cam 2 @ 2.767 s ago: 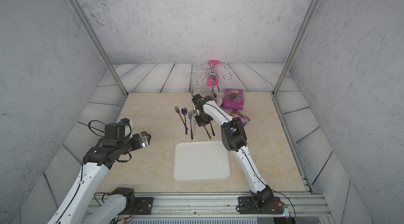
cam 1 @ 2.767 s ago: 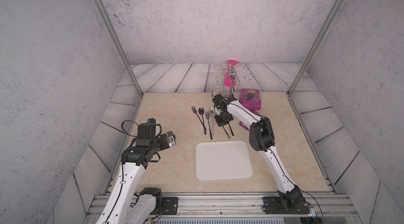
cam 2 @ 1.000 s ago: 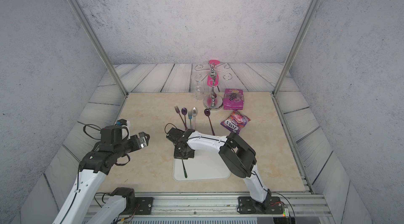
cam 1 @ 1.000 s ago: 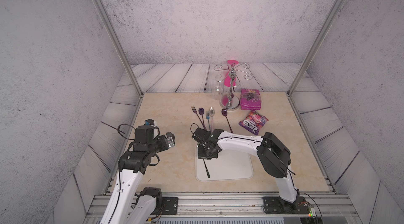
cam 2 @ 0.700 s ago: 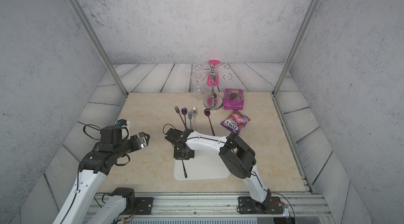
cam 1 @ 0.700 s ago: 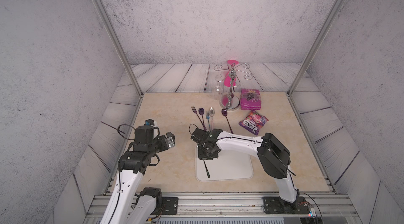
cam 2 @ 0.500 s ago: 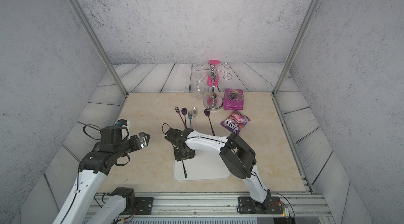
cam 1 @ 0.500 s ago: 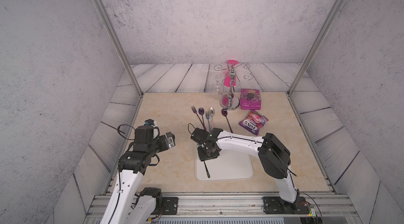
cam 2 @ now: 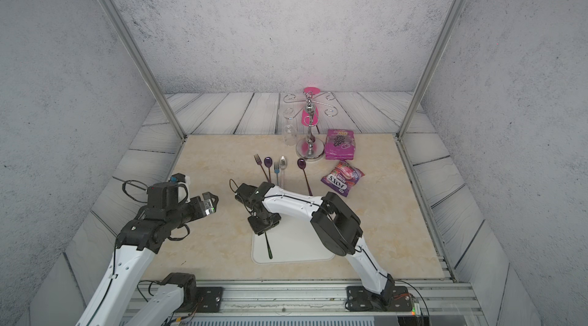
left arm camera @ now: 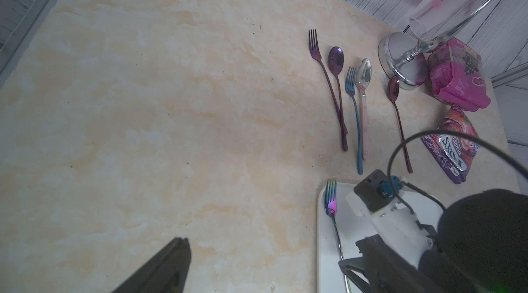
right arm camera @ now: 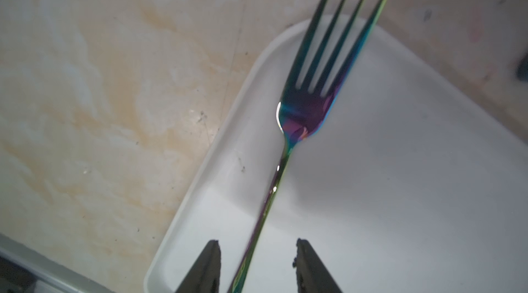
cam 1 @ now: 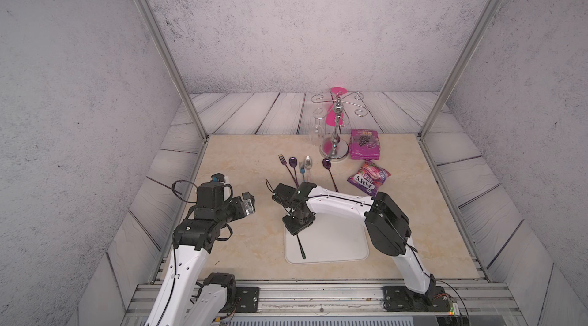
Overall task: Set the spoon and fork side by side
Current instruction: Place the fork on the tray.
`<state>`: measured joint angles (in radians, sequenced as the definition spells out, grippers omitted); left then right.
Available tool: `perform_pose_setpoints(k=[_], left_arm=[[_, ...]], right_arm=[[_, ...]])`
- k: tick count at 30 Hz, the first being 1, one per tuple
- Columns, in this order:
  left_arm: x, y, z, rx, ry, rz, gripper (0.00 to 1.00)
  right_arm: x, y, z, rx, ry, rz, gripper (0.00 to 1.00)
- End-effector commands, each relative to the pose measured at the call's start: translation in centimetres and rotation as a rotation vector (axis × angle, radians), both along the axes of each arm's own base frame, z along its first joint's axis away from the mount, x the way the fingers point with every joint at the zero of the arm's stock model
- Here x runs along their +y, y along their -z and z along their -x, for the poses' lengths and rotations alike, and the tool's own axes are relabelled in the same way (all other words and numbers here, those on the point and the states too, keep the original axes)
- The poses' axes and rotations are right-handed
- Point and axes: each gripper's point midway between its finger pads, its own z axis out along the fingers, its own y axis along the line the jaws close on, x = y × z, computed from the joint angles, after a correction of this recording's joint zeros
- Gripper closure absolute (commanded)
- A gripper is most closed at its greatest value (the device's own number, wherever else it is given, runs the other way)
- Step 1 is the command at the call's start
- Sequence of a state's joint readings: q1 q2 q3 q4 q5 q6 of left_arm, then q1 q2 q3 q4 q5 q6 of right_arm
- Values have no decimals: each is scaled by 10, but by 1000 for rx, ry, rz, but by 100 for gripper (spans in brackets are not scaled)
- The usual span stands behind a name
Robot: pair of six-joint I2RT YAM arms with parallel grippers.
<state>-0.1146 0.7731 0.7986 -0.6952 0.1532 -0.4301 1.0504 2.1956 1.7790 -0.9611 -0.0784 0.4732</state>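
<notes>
While the right jaws hang low over the white tray (right arm camera: 400, 163), they stand apart, clamping nothing. Fork (right arm camera: 307, 111) lies on that tray: handle runs back between the two jaws with a gap either side, tines ahead of them, poking out over the tray's corner rim. Tray holds the fork and nothing else.

Fork looks thin, stiff, light; rainbow polish, likely slick. Flat handle gives little to get under, so a pinch across its narrow edges, about mid-length, seems the sound hold. Head propped on the rim may rock.

Lone dark spoon (cam 1: 327, 167) lies on the desk (cam 1: 248, 156) well ahead of the jaws, past the tines, apart from two other fork-and-spoon pairs (cam 1: 292, 161). Probably the partner wanted. Same slim build; take it mid-handle.

Wine glass (cam 1: 316, 133) hangs upside down on the chrome stand (cam 1: 334, 149), empty. Two sweet packets (cam 1: 368, 178) beside it, contents hidden.

Left jaws hover above bare desk, nothing near them; they are parted wide.
</notes>
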Motion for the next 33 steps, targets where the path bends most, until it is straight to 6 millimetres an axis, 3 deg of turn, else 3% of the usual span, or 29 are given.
perform_pose_setpoints(k=[1,11,21,29,33], left_arm=[[-2,-1,-1,-11,10,-3,1],[-1,-2,0,-18,7,-1,1],[-1,-3,0,-21,5,-1,0],[-1,-4,1,-27,5,1,0],[-1,-5,2,-29,6,3,1]], right_arm=[[-4,3,-2,15,6,29,58],[-3,21,-5,47,67,46,65],[2,24,-5,71,151,25,76],[1,26,-3,89,253,28,94],[1,23,-4,90,336,19,98]])
